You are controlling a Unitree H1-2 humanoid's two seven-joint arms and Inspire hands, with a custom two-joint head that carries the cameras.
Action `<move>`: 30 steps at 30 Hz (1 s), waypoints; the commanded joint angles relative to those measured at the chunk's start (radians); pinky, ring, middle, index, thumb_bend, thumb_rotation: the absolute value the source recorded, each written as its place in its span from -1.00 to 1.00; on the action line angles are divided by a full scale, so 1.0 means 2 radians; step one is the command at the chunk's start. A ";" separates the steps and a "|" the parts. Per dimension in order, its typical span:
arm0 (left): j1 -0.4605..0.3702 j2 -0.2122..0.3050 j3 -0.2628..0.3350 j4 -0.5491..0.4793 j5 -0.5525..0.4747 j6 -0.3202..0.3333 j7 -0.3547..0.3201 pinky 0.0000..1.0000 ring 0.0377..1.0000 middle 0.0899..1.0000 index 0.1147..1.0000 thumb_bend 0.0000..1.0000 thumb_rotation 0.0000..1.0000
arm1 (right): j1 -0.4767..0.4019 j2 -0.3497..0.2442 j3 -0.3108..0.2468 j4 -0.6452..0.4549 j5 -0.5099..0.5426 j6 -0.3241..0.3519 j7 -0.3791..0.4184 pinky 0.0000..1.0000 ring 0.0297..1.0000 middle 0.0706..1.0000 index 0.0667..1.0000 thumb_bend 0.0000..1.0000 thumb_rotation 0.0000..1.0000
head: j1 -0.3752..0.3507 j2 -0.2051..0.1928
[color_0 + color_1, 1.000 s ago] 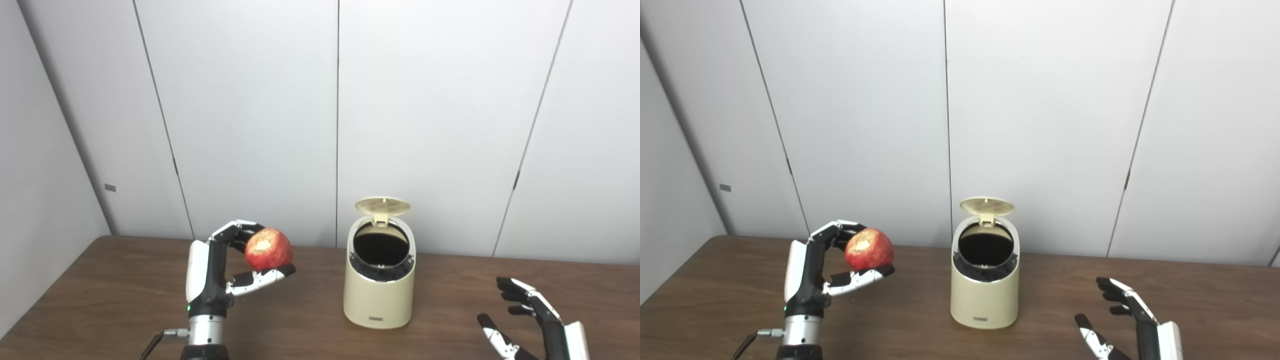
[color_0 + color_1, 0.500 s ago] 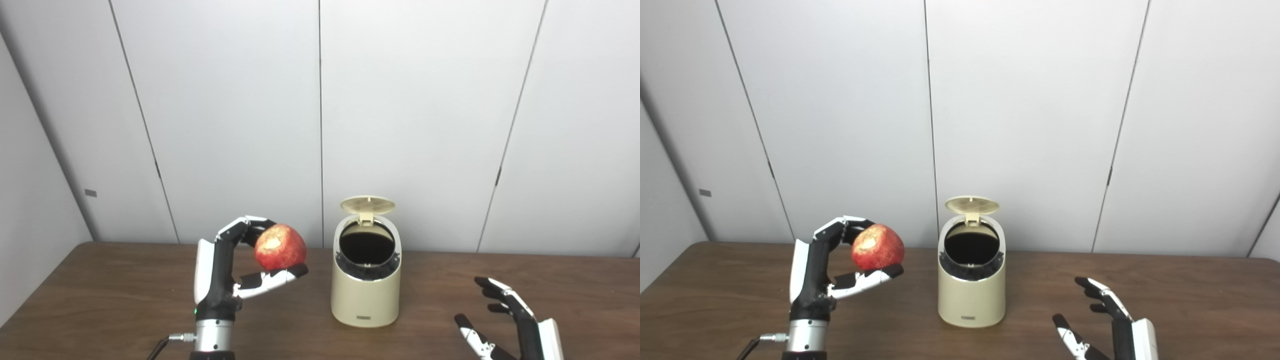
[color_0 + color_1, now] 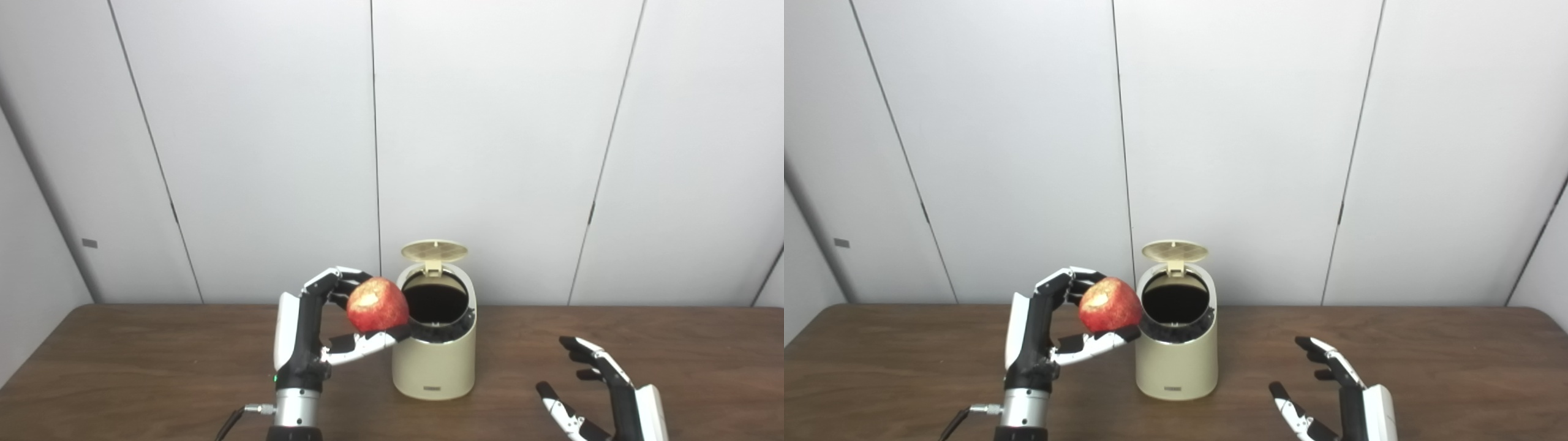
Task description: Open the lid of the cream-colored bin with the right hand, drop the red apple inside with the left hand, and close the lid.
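The cream-colored bin (image 3: 433,361) stands mid-table with its lid (image 3: 433,250) flipped up at the back and its dark mouth showing. My left hand (image 3: 318,334) is raised just left of the bin, shut on the red apple (image 3: 377,304), which has a pale yellowish patch on top. The apple is level with the bin's left rim and overlaps it in the picture. My right hand (image 3: 603,392) is low at the front right, open, palm turned inward, holding nothing. In the right eye view the apple (image 3: 1110,304) sits close beside the bin (image 3: 1176,358).
The brown wooden table (image 3: 153,367) runs across the whole width. White wall panels (image 3: 490,122) stand directly behind the bin. A cable (image 3: 236,416) hangs from my left wrist.
My left hand has carried the apple right, up to the bin's left rim. The camera has panned, shifting the scene leftward. The right hand stays open and low.
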 commanded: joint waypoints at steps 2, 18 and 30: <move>-0.024 -0.014 -0.007 0.005 0.008 -0.016 0.013 -0.03 0.05 -0.16 -0.28 0.00 -1.00 | 0.026 0.027 0.014 0.007 -0.001 0.002 -0.004 0.22 0.44 0.46 0.43 -0.47 -0.41 | -0.001 0.000; -0.076 -0.029 -0.028 0.114 0.023 -0.026 0.049 -0.13 0.01 -0.17 -0.23 0.00 -1.00 | 0.027 0.033 0.019 0.009 -0.006 0.008 -0.011 0.24 0.45 0.47 0.42 -0.46 -0.45 | -0.012 -0.001; -0.106 -0.024 -0.031 0.151 0.027 -0.026 0.061 -0.42 -0.22 -0.12 -0.13 0.01 -1.00 | 0.025 0.037 0.021 0.014 -0.004 0.009 -0.010 0.21 0.44 0.47 0.42 -0.46 -0.45 | -0.018 -0.002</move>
